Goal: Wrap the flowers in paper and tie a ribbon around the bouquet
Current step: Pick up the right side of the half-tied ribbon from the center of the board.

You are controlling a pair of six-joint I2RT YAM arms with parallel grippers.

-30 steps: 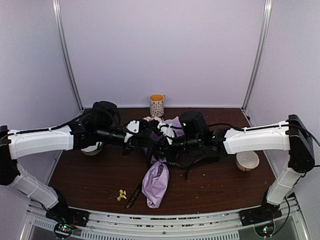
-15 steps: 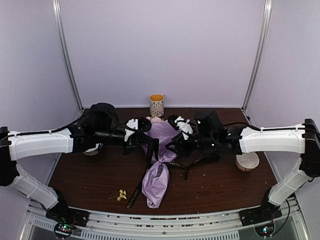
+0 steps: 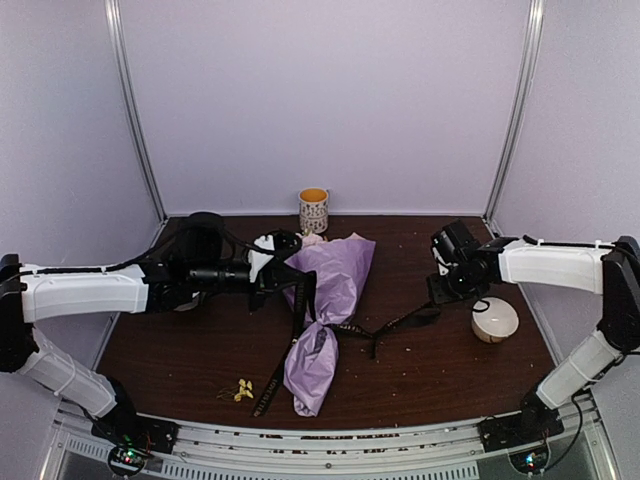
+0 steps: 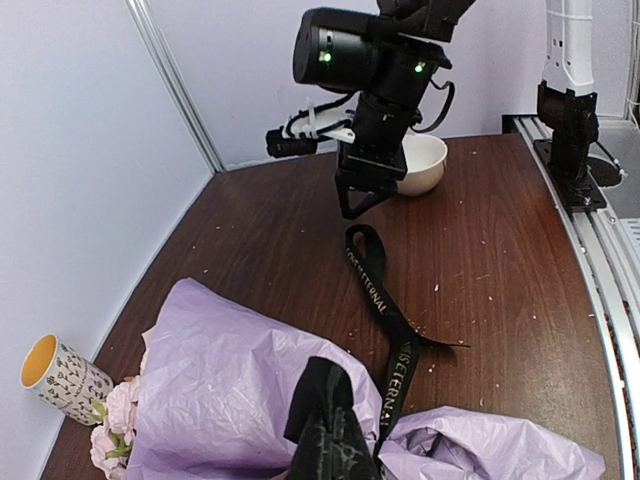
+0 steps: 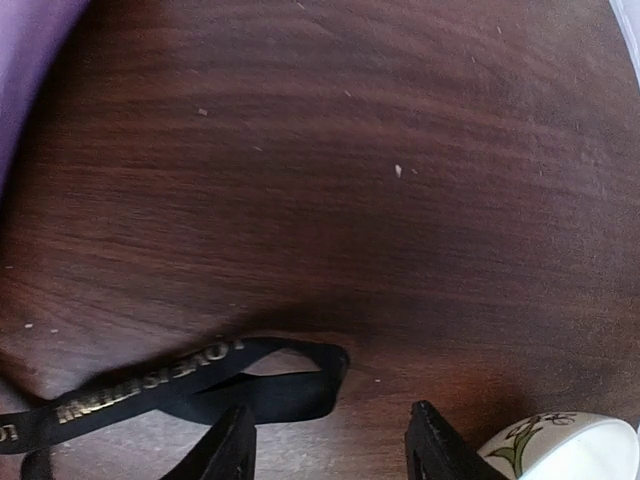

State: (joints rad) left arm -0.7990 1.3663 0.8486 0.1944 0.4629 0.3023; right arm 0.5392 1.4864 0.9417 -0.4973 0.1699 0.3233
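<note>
On the table (image 3: 180, 350), one bouquet (image 3: 330, 290), one ribbon (image 5: 150, 385), one mug (image 3: 313, 210).

Black ribbon (image 4: 380, 300), left wrist view: pale capital lettering runs lengthwise along the band and reads "ETERNAL", once on the stretch lying on the tabletop and again nearer the lilac wrap (the characters before and after each word are too small to make out). Right wrist view: the same ribbon (image 5: 150, 385) carries several pale capital words, seen upside down and only partly legible. Top view: light marks on the ribbon (image 3: 270, 388) near the front edge are too small to read.
</note>
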